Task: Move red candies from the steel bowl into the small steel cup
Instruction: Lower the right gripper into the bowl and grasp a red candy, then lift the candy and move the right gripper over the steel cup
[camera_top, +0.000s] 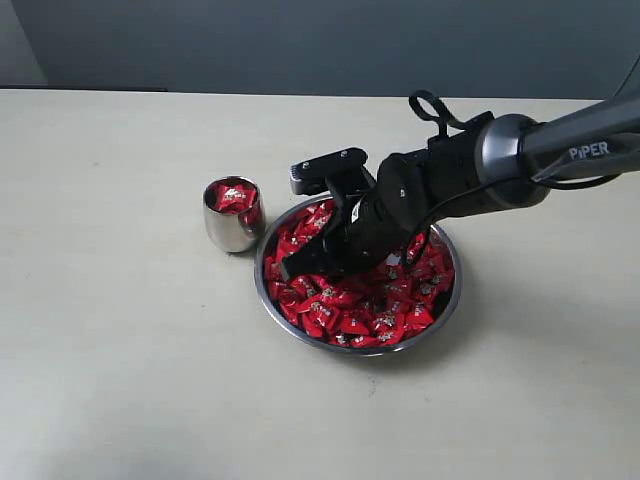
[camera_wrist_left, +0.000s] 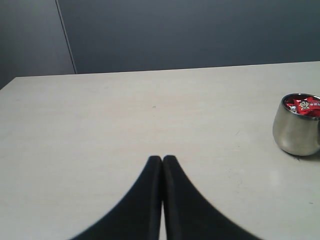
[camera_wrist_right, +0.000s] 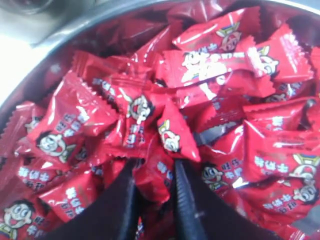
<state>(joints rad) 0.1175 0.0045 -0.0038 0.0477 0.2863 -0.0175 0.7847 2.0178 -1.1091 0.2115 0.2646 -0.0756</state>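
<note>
Your right claw (camera_wrist_right: 155, 169) pinches narrow on one red candy (camera_wrist_right: 151, 184) in the steel bowl (camera_top: 360, 349); firm the grip, then lift toward the small steel cup (camera_top: 228, 232).

Red candies (camera_wrist_right: 140, 107): glossy crinkled wrappers, plastic-foil look, sawtooth-cut ends, printed faces in white and yellow. Steel bowl (camera_top: 360, 350): polished metal, thin bright rim, inner wall mirrors the red. Small steel cup (camera_wrist_left: 295, 131): same shiny metal, with a smooth rounded wall reflecting the surface (camera_top: 120, 350), which I read as pale, matt, faintly flecked. Right claw (camera_wrist_right: 156, 165) and left claw (camera_wrist_left: 162, 159): fingers matt black and smooth; rubber or plastic, I can't tell. Arm (camera_top: 505, 150): satin grey shell, black matt joints
</note>
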